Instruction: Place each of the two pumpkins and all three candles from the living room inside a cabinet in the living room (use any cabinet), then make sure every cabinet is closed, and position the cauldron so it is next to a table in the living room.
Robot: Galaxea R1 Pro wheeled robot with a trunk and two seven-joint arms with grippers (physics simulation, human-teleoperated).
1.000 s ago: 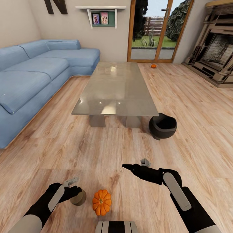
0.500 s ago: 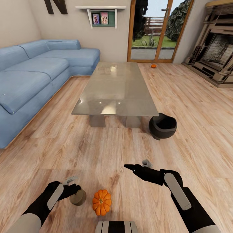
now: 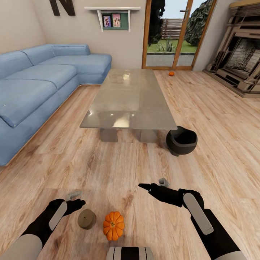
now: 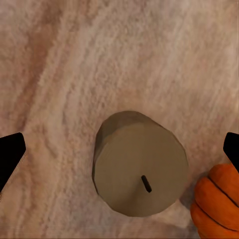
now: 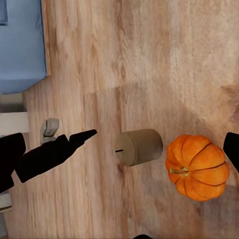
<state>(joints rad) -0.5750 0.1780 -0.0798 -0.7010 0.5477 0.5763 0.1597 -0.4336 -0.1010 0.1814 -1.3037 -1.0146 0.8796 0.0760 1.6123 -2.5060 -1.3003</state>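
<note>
Now both the left end effector [image 3: 74, 199] and right end effector [image 3: 154, 184] gape empty beside the candle [image 3: 86, 219].

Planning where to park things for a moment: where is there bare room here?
The grey glass coffee table top is bare. Open wood floor lies between the table and both arms. It is crowded by the tan stubby candle beside the orange ribbed pumpkin, and where the black cauldron sits.

Tan candle [image 3: 86, 219] stands upright beside orange pumpkin [image 3: 113, 225].
</note>
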